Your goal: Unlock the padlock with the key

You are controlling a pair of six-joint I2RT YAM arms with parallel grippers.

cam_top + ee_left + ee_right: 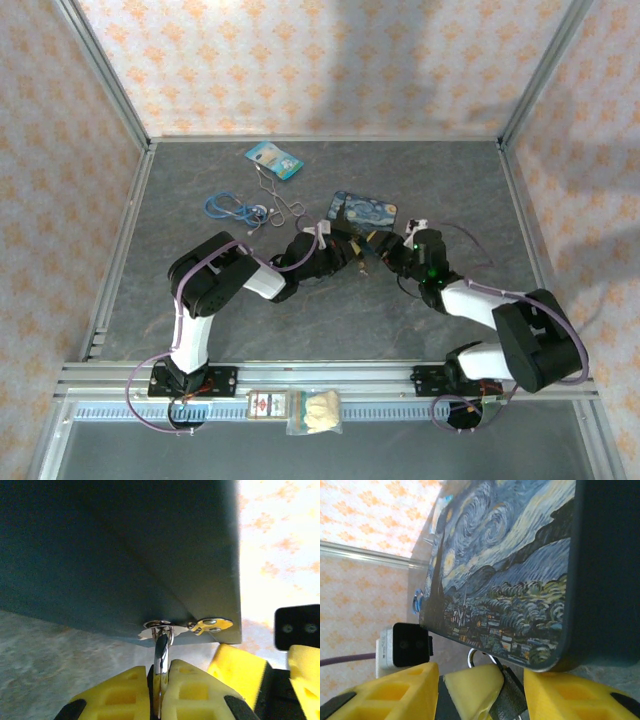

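In the top view both arms meet at the near edge of the blue starry tin [365, 210]. My left gripper [161, 680] is shut on the padlock's silvery shackle [161, 652], which rises edge-on to the tin's dark front side. The right wrist view shows the shackle loop [476, 655] and the dark padlock body [512, 702] between the spread fingers [395, 690] of my right gripper [480, 695], next to one left fingertip [470, 685]. A small brass-coloured tab [211, 625] sits at the tin's edge; I cannot tell whether it is the key.
A blue cord [225, 207] and bent wire loops [275, 195] lie left of the tin, a pale blue packet [275, 158] further back. Two small packets [300, 408] rest on the front rail. Patterned walls close in the table on three sides.
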